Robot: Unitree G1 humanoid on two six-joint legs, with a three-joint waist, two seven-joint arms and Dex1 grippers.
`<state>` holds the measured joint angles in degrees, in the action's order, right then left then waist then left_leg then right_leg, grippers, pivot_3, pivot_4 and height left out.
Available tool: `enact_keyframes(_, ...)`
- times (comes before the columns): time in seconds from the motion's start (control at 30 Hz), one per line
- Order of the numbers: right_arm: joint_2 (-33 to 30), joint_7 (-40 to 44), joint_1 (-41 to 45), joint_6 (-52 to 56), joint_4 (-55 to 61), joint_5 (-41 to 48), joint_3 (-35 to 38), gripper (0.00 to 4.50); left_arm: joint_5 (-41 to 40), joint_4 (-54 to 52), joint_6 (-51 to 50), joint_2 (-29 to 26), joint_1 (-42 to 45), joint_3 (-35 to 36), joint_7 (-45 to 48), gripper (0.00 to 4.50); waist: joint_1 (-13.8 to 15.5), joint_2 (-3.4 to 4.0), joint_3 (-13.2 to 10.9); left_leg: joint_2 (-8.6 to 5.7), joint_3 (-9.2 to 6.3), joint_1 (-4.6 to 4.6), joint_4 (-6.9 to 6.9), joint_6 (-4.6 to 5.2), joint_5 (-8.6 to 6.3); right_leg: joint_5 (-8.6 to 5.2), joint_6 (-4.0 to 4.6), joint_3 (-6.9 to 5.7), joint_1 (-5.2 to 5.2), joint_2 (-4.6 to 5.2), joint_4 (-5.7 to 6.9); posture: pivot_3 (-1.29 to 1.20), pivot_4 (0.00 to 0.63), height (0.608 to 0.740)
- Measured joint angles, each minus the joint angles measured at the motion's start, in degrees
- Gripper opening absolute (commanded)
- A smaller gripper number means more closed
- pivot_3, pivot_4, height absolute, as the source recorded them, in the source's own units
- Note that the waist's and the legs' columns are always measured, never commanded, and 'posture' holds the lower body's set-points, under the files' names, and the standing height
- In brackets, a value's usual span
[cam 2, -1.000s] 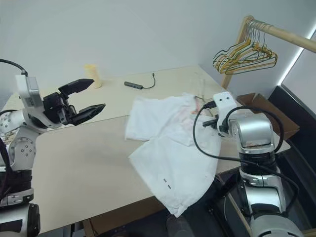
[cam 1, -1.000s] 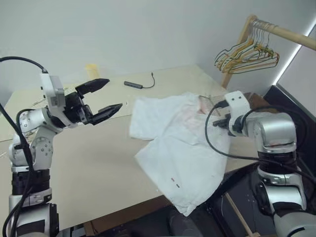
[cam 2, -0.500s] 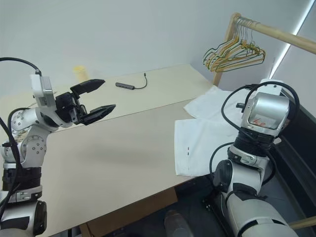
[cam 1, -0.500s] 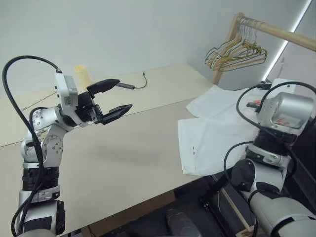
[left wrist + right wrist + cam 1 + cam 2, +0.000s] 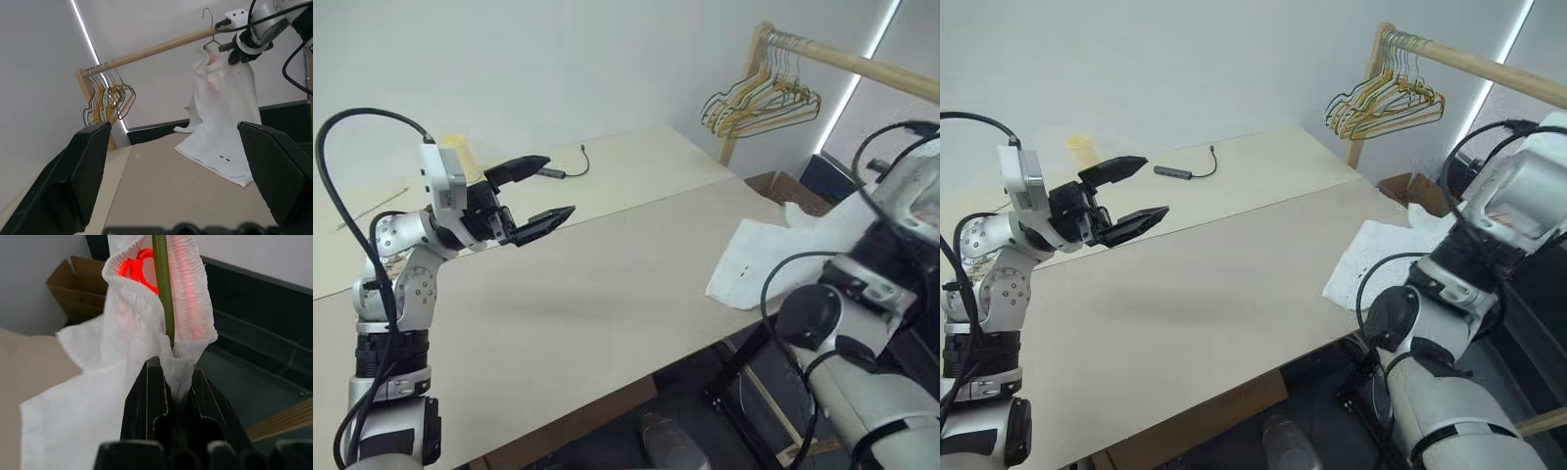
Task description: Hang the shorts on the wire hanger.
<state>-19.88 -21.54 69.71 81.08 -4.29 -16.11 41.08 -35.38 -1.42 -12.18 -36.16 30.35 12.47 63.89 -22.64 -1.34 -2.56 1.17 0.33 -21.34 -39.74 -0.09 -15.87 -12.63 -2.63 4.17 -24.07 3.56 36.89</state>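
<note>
Your right gripper [image 5: 171, 382] was pinched tight on the gathered waistband of the shorts [image 5: 220, 122], with the thin olive wire of the wire hanger [image 5: 163, 289] caught in the same pinch and running up through the waist opening. Seen from the left wrist, the shorts hung from that raised gripper just under the wooden rail [image 5: 156, 49], the hanger's hook showing above the waist. Their lower hem with its small dark marks trailed onto the far right edge of the surface [image 5: 607, 284]. A pink smudge showed near the waist.

Your left gripper [image 5: 536, 192] hovered over the left part of the surface, fingers spread wide, holding nothing, well apart from the shorts.

Coloured hangers [image 5: 759, 98] were bunched at the rail's far end. A cardboard box [image 5: 80, 286] sat on the floor behind the shorts.
</note>
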Motion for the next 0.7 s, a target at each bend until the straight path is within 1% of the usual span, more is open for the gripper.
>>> enact_keyframes(0.1,-2.96,-0.69,2.91,-2.16,-5.63,1.73,2.13,0.09,0.0,0.0,0.0,0.0,0.32,-0.08,0.12,4.5,-0.34,0.0,0.0,0.0,0.02,0.04,0.04,0.0,0.0,0.0,-0.01,0.02,0.06,0.0,-0.08,-0.32,0.0,0.74)
enact_keyframes(0.23,-5.31,-2.49,6.39,-4.33,-13.72,4.36,6.14,0.09,0.01,0.0,0.0,0.01,0.52,-0.23,0.25,4.5,-0.9,0.0,0.0,0.0,0.07,0.11,0.09,0.01,0.0,0.0,-0.01,0.08,0.11,-0.01,-0.1,-0.32,0.0,0.74)
enact_keyframes(0.37,-8.46,-4.59,6.72,-7.8,-21.75,7.13,9.27,0.09,-0.12,-0.01,-0.18,0.01,0.54,-0.21,0.49,4.5,-1.21,0.01,-0.01,-0.01,0.12,0.15,0.16,0.02,0.0,-0.02,-0.04,0.13,0.19,-0.01,-0.16,-0.31,0.0,0.74)
enact_keyframes(0.47,-11.33,-5.7,7.14,-10.39,-28.23,9.2,10.31,0.09,-0.27,-0.03,-0.19,0.01,0.52,-0.19,0.58,4.5,-1.32,0.01,-0.01,-0.03,0.28,0.16,0.31,0.04,0.01,-0.05,-0.1,0.3,0.26,-0.01,-0.21,-0.31,0.0,0.74)
enact_keyframes(0.53,-13.18,-6.25,7.46,-11.87,-31.98,10.89,10.76,0.09,-0.29,-0.06,-0.19,0.01,0.48,-0.16,0.61,4.5,-1.46,0.0,-0.02,-0.07,0.39,0.34,0.59,0.12,0.06,-0.25,-0.42,0.43,0.52,-0.01,-0.39,-0.31,0.0,0.74)
enact_keyframes(0.6,-14.08,-7.05,7.58,-13.34,-34.57,12.57,11.25,0.09,-0.31,-0.11,-0.18,0.01,0.47,-0.13,0.61,4.5,-1.64,0.0,-0.03,-0.08,0.39,0.79,1.01,0.23,0.12,-0.25,-0.52,0.49,0.97,-0.06,-0.87,-0.31,0.0,0.74)
enact_keyframes(0.7,-14.64,-7.94,7.59,-14.71,-36.56,14.33,11.19,0.09,-0.4,-0.17,-0.16,0.01,0.43,-0.13,0.6,4.5,-1.9,0.0,-0.03,-0.11,0.55,1.02,1.13,0.24,0.11,-0.26,-0.57,0.71,1.08,-0.06,-0.93,-0.3,0.0,0.74)
